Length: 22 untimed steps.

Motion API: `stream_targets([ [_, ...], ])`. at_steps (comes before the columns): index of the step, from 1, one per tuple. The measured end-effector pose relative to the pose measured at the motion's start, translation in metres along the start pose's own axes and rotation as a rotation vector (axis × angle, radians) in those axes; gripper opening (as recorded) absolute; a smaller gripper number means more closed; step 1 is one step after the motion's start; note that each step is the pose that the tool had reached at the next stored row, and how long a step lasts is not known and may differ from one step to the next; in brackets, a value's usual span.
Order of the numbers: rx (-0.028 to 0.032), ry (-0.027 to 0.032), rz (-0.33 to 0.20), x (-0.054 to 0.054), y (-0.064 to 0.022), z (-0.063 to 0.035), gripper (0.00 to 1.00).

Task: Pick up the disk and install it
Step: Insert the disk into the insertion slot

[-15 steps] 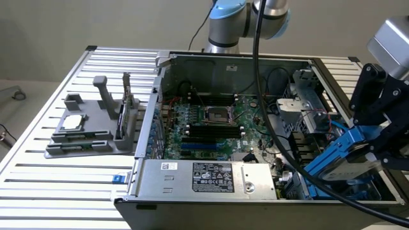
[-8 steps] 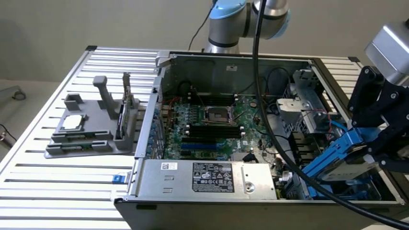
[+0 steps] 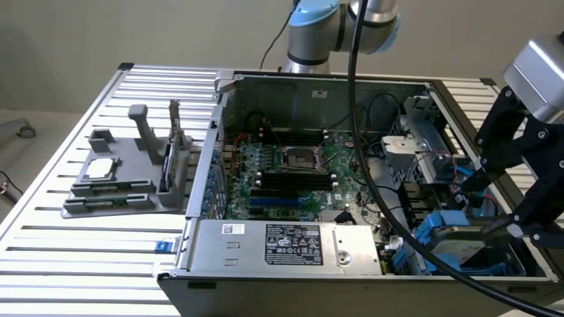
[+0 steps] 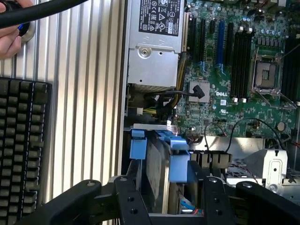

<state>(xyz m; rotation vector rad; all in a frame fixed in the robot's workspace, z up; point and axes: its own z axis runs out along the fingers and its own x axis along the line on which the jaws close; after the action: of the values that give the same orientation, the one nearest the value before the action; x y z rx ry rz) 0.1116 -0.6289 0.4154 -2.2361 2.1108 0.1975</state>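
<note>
Your gripper [image 3: 480,206] hangs over the corner of the open computer case [image 3: 352,290] that lies at the exterior view's right, nearest that camera. The disk [image 3: 458,241] is there too, standing on edge in the drive bay, its blue carrier around the grey body. From the wrist view you can see the gripper [image 4: 171,206] straddling the disk [image 4: 157,173]. One black finger [image 4: 129,201] stands on each side, and a dark gap shows between the carrier and the finger on the motherboard side. So the jaws are spread and not clamping it; the disk stands in the bay on its own.

Beside the bay lies the green motherboard [image 3: 291,178], with its empty processor socket and rows of black and blue slots. The silver power supply [image 3: 282,243] with its printed label sits along the case's near wall in the exterior view. In the wrist view that power supply [image 4: 154,51] lies next to the motherboard [image 4: 234,93].

The case rests on the slatted metal tabletop [image 3: 88,251]. At the exterior view's left, close beside the case, a grey holder [image 3: 123,191] carries a small square silver chip [image 3: 100,168] and a thin dark card [image 3: 168,162] standing upright. A thick black cable [image 3: 352,99] runs down from the arm across the case.

The wrist view also shows a black keyboard [image 4: 21,150] lying on the tabletop [image 4: 89,93]. A person's hand [image 4: 11,33] is near the keyboard's far end.
</note>
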Motion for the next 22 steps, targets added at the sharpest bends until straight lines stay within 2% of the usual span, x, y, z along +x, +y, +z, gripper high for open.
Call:
stream_targets([
  [3, 0.0002, -0.0065, -0.002, 0.001, -0.0002, 0.0004, 0.53],
  [8, 0.0011, -0.0246, -0.003, 0.001, -0.0015, 0.0009, 0.53],
  [10, 0.0022, -0.0289, -0.003, 0.002, -0.0019, 0.0026, 0.51],
  [11, 0.0033, -0.0302, -0.004, 0.002, -0.0023, 0.0034, 0.51],
  [13, 0.0059, -0.0324, -0.004, 0.002, -0.003, 0.005, 0.38],
  [14, 0.0074, -0.0335, -0.004, 0.002, -0.0034, 0.0059, 0.38],
  [17, 0.014, -0.0361, -0.006, 0.003, -0.0047, 0.0081, 0.2],
  [19, 0.0192, -0.0371, -0.008, 0.003, -0.0058, 0.0094, 0.2],
  [20, 0.0219, -0.0376, -0.009, 0.003, -0.0064, 0.01, 0.14],
  [22, 0.0273, -0.0378, -0.01, 0.003, -0.0076, 0.0115, 0.14],
])
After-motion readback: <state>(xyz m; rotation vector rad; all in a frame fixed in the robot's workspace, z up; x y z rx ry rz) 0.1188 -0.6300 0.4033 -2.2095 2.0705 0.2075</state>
